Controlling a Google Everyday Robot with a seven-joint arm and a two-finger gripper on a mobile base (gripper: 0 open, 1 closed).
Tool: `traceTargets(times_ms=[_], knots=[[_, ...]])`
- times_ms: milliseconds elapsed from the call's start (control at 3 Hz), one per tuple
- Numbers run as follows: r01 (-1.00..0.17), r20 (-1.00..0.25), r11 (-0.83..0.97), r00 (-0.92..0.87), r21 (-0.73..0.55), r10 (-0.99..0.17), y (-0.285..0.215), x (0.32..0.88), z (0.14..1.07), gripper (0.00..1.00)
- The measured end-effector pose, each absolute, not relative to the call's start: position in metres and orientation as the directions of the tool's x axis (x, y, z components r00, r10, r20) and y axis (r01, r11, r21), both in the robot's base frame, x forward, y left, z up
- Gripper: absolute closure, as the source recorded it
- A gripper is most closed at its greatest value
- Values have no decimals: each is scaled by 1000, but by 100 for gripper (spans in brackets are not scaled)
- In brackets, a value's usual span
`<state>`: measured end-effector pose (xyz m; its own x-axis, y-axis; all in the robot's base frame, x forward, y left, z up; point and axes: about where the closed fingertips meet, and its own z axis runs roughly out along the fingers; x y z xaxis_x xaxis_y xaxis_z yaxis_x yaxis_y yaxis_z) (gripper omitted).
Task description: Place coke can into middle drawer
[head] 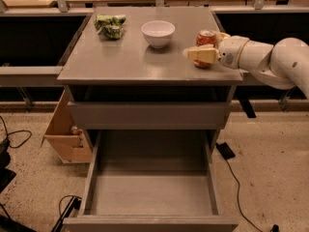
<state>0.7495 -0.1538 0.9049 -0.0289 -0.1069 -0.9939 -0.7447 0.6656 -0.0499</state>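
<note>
On the smooth grey cabinet top (120,59), a crumpled green snack bag (110,25) lies far left and a round, glossy white bowl (158,33) sits beside it. Below, the middle drawer (149,197), a shallow grey metal tray, stands pulled out toward the near side. The coke can (206,36), a small red-orange cylinder with a silver top, stands upright at the top's right edge, and the pale gripper (206,51) reaches in from the right across its near side; whether it clamps the can I cannot tell.

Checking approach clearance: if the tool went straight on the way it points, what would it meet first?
The coke can: the tool sits right at it on the cabinet top, pointing left in the picture. Contact is unclear. Past the can, roughly in line, is the white bowl.
</note>
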Motion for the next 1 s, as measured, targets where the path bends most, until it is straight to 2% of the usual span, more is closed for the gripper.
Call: traceTargets(times_ms=[667,1000], knots=[[-745,-994,666,-29,-50,-107,-154,750,905,69],[-745,-994,665,-29,-50,-107,-154,750,905,99]])
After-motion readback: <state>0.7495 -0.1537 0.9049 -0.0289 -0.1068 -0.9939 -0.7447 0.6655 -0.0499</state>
